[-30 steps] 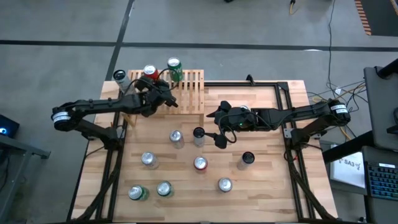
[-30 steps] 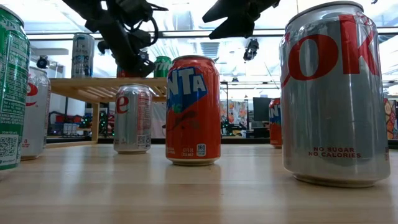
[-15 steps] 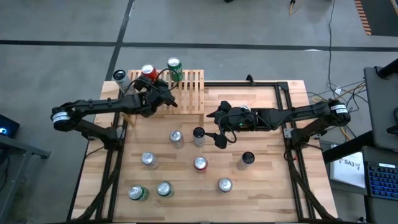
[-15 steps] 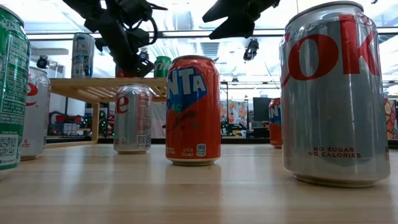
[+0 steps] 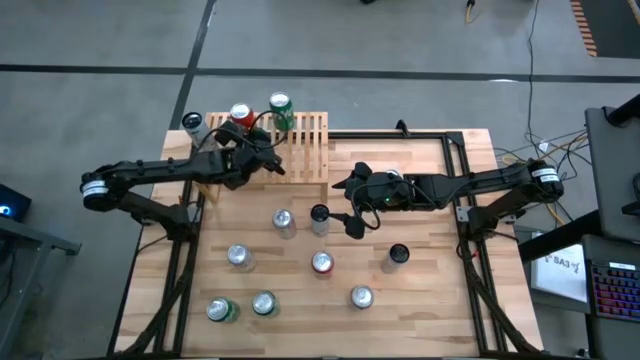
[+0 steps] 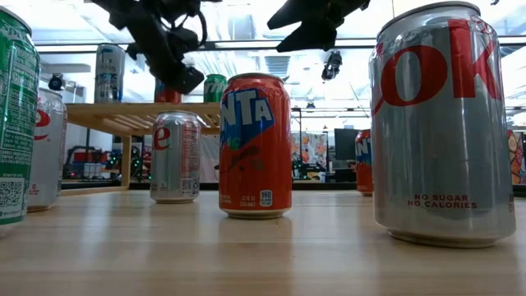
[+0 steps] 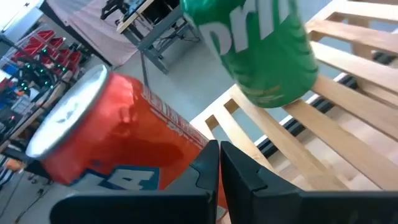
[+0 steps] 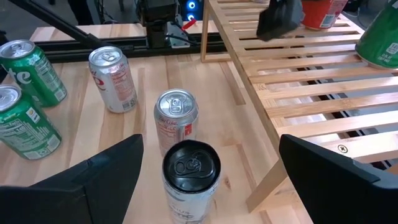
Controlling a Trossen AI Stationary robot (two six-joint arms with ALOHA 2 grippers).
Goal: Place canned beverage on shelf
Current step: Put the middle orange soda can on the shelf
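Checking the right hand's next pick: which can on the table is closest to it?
The black-topped can, right in front of the open right hand; the others stand farther off.

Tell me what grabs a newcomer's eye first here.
The scatter of cans across the wooden table, with three more standing on the slatted shelf at its far left corner. The right tool hangs open above and just short of a black-topped can, while the left tool sits shut over the shelf beside the red can.

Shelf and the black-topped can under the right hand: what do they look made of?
Shelf: looks like pale unfinished wood, grain visible along its slats. Black-topped can: likely aluminium, with a matte black lid, pull tab and silvery printed side.
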